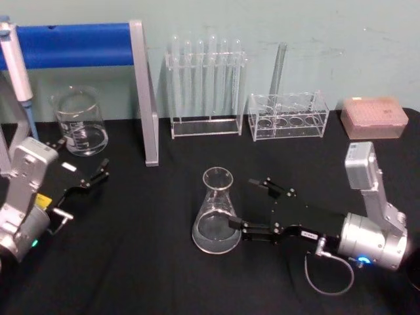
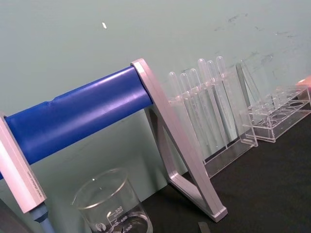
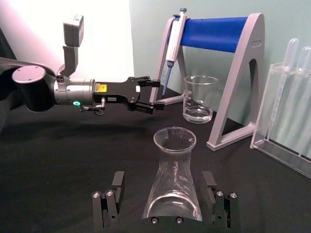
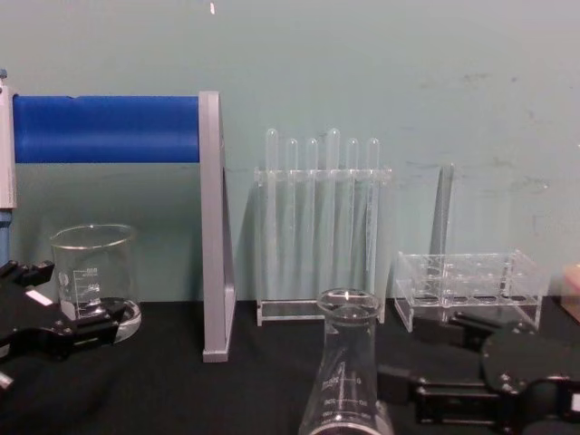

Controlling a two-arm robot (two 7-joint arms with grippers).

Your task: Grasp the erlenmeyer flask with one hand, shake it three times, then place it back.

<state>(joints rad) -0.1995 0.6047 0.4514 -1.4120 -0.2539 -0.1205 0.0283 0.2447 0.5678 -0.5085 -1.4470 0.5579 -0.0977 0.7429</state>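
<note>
Because the flask (image 1: pixel 215 213) stands upright in the middle of the table (image 1: pixel 144 269), the right gripper (image 1: pixel 244 202) hovers beside it, jaws spread towards it, ready to grasp but not yet clamped. The left gripper (image 1: pixel 98 176) sits parked, jaws apart, near the beaker (image 1: pixel 80 121).

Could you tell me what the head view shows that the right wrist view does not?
The head view adds the pink box and the low tube rack at the back right. The right wrist view adds a close look at the erlenmeyer flask standing ahead of the open fingers of the right gripper. Both share the flask, beaker, blue-barred stand and the left gripper, parked at the left.
</note>
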